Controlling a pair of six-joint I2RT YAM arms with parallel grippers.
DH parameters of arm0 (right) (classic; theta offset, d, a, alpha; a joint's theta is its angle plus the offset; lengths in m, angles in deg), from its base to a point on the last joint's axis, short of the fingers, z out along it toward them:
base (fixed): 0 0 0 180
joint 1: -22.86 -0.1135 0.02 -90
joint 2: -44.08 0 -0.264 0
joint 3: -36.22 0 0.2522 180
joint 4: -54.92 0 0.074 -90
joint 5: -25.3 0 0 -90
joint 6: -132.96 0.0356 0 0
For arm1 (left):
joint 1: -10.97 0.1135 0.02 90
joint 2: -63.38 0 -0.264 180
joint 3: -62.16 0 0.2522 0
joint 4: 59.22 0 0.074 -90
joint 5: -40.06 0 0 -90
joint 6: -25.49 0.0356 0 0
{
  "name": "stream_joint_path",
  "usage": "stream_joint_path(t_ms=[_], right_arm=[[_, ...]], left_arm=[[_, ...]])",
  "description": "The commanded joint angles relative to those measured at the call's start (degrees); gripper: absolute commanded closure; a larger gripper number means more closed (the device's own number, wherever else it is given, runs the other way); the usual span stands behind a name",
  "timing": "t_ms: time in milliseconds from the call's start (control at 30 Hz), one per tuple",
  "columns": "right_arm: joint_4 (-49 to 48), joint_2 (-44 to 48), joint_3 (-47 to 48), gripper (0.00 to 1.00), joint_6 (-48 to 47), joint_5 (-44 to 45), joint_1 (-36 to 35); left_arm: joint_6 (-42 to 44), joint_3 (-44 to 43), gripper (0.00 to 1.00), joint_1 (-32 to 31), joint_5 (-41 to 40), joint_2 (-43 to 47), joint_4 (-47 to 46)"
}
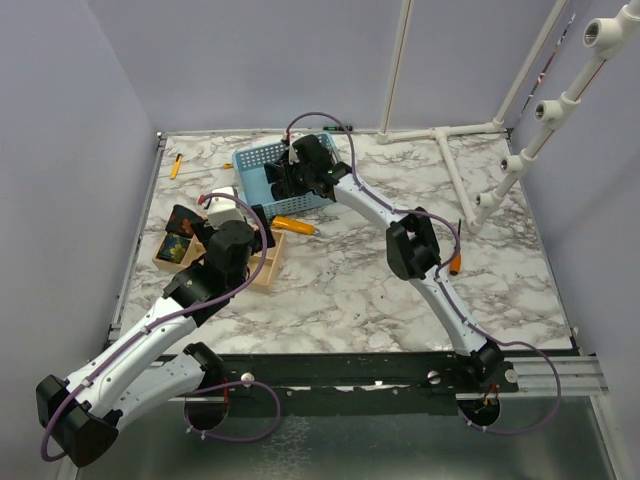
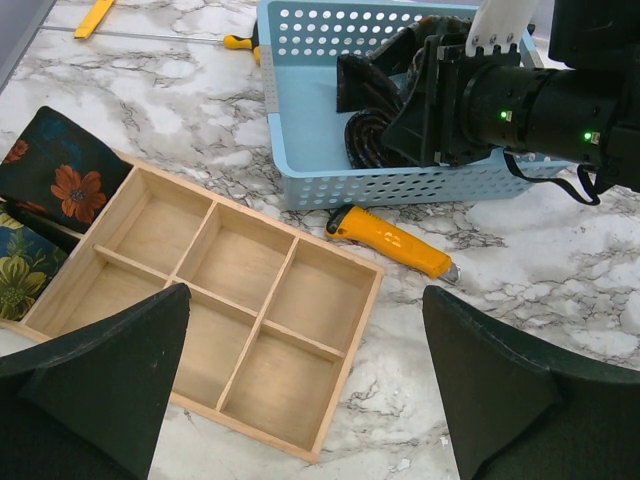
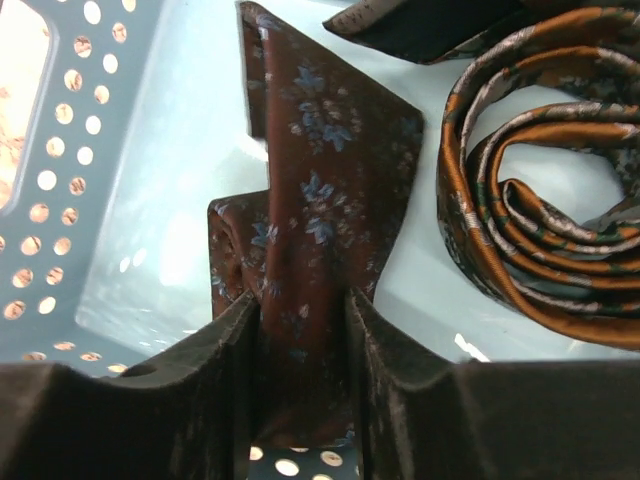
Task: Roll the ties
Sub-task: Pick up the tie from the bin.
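My right gripper [image 3: 305, 300] is inside the light blue basket [image 3: 150, 250], shut on a brown tie with small blue flowers [image 3: 330, 170]. Beside it in the basket lies a coiled tie with orange stripes [image 3: 540, 240], and a dark tie [image 3: 430, 25] lies at the far end. In the top view this gripper [image 1: 285, 178] is low in the basket [image 1: 258, 155]. My left gripper [image 2: 305, 295] is wide open and empty above a wooden tray with compartments [image 2: 345, 370]. Two dark floral ties [image 2: 60, 180] [image 2: 20, 270] lie at the tray's left end.
An orange utility knife [image 2: 390, 240] lies on the marble between tray and basket. A small yellow tool [image 1: 175, 167] lies at the far left edge. A white pipe frame [image 1: 460, 170] stands at the back right.
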Motion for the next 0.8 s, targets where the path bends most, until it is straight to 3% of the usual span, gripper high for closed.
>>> stream_joint_path(t_ms=[0,133,233,500,767], right_arm=[[2.79,-1.07,1.47,0.72,0.64,1.26,-0.39],[-1.44,2.89,0.18,0.92,1.75,2.26,-0.33],[-6.39,7.75,-1.55,0.99,3.71,2.30,-0.01],[-14.93,27.92,-11.69,1.00,6.46,3.11,1.19],[-22.92,65.48,-52.23,1.00,6.37,7.15,1.18]], left_arm=[[0.38,0.26,0.01,-0.42,-0.25,0.34,-0.67],[0.38,0.35,0.01,-0.42,-0.38,0.53,-0.66],[0.47,0.35,0.01,-0.41,-0.79,0.95,-0.68],[0.21,0.42,0.01,-0.36,-2.12,3.59,-0.69],[0.44,1.54,0.01,-0.37,-3.41,10.11,-2.14]])
